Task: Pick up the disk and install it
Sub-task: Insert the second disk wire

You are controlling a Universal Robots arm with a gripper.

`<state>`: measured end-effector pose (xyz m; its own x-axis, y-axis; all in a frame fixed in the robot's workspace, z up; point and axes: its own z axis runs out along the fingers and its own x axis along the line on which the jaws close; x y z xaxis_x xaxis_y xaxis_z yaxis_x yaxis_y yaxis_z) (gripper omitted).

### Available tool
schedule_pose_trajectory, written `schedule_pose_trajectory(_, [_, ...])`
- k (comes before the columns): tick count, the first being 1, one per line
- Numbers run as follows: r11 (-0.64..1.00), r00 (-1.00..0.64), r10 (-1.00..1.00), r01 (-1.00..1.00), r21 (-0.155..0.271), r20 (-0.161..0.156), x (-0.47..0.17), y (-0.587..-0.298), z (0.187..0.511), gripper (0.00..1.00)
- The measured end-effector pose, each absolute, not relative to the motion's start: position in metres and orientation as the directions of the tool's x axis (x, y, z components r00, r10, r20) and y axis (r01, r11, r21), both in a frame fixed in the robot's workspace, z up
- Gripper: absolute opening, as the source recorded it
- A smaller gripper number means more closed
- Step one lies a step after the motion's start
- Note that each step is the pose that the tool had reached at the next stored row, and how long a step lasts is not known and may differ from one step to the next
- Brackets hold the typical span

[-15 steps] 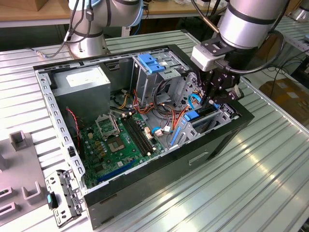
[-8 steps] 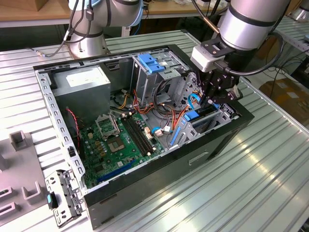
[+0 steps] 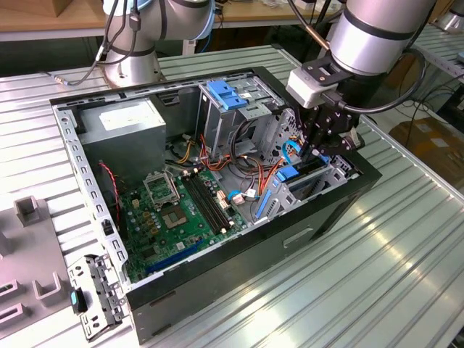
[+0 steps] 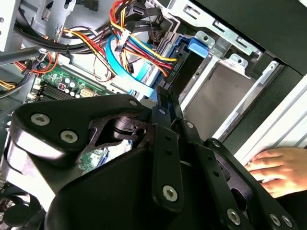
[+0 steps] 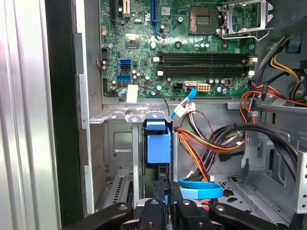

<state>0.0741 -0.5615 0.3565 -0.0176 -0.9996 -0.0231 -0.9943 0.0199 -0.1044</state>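
Blue plastic rail and dark metal edge are all I can make out of the disk point(image 5: 158, 148), standing on edge in the grey steel bay point(image 3: 308, 190) at the open computer case's point(image 3: 87, 188) front corner. My hand point(image 3: 317, 151) sits pressed together around its top edge. Orange and yellow cables point(image 5: 201, 143) crowd alongside, on the ribbed desk point(image 3: 406, 254).

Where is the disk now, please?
The disk stands on edge in the drive bay at the case's corner on the exterior view's right, directly under the gripper. In the first wrist view its blue rail sits below the motherboard.
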Motion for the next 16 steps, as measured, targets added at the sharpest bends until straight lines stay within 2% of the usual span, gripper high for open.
schedule_pose_trajectory(6, [0.021, -0.018, -0.999, -0.994, -0.104, -0.030, 0.0779, -0.5614, 0.3552, 0.16])
schedule_pose_trajectory(10, [0.025, -0.018, -0.997, -0.994, -0.103, -0.070, 0.0780, -0.5631, 0.3534, 0.16])
schedule_pose_trajectory(16, [0.026, -0.018, -0.997, -0.994, -0.103, -0.075, 0.0780, -0.5693, 0.3520, 0.16])
